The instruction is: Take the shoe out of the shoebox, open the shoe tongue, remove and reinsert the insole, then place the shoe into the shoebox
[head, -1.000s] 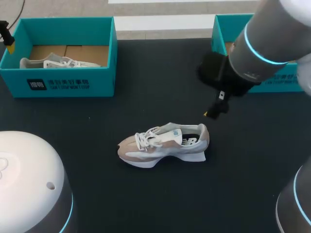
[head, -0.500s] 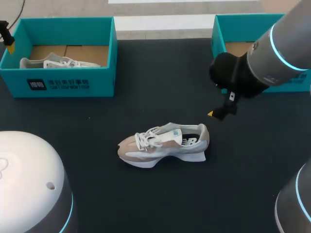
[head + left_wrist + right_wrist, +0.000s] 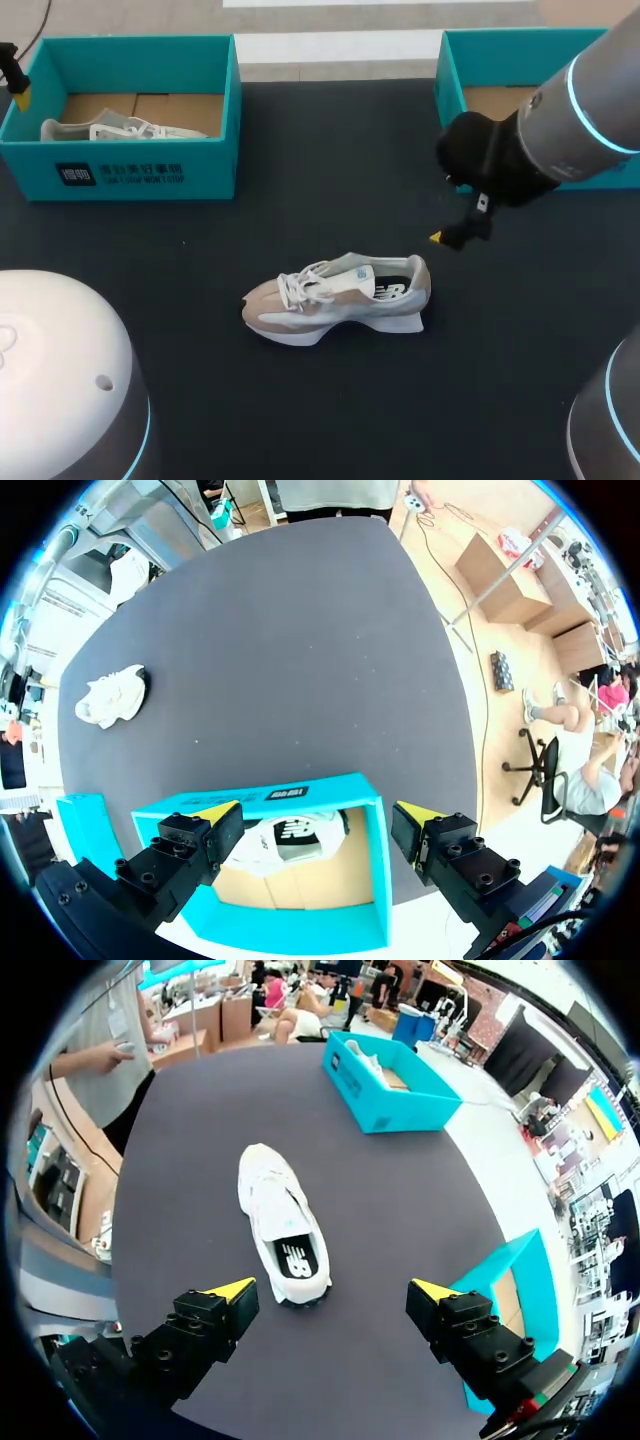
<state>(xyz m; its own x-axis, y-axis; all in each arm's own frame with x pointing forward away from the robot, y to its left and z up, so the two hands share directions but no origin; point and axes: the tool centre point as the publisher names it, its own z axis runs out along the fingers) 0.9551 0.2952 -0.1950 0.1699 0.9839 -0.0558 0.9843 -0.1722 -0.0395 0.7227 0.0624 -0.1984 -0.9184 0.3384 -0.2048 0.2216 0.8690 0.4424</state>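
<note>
Open right hand (image 3: 331, 1288) at 2 o'clock of the sneaker (image 3: 337, 298) on the counter (image 3: 300, 150); open left hand (image 3: 318, 813) over the 10 o'clock shoebox (image 3: 130, 175).

Centre of desk (image 3: 330, 170): shoe (image 3: 335, 298), toe pointing left. Rear left: left shoebox (image 3: 130, 178), second shoe (image 3: 120, 129) inside. Rear right: right shoebox (image 3: 450, 80).

I see a black matte tabletop (image 3: 330, 170) with a teal cardboard box (image 3: 210, 170) at its far left corner; a pale grey-white sneaker (image 3: 110, 129) lies inside, near the front wall.
</note>
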